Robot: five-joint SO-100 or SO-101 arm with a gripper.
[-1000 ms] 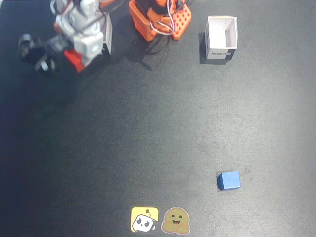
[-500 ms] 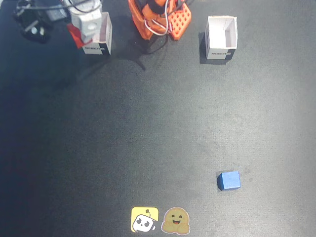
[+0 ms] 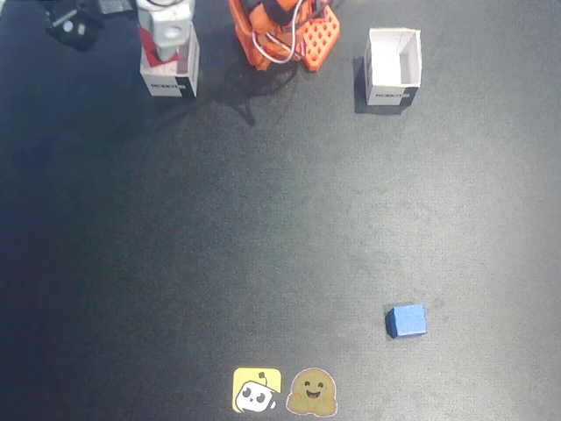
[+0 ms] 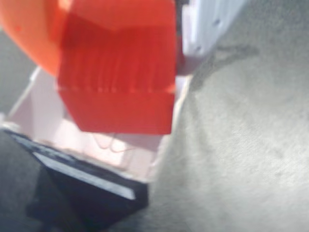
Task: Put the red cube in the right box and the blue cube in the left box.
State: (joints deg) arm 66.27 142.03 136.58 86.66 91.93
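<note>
One gripper [image 4: 145,63] is clamping the red cube [image 4: 118,92] directly above the open left box [image 3: 171,74], as the wrist view is showing. The right box [image 3: 393,66] is standing at the far edge, the arm's base [image 3: 285,35] between the boxes. The blue cube [image 3: 406,320] is lying on the mat [image 3: 263,219], near right, beside two stickers [image 3: 285,390].

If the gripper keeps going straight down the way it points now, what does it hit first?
Probably the inside floor of the white box below it: the gripper points into its open top with the red cube in the jaws. Depth is unclear, so the cube's underside would likely land first.
</note>
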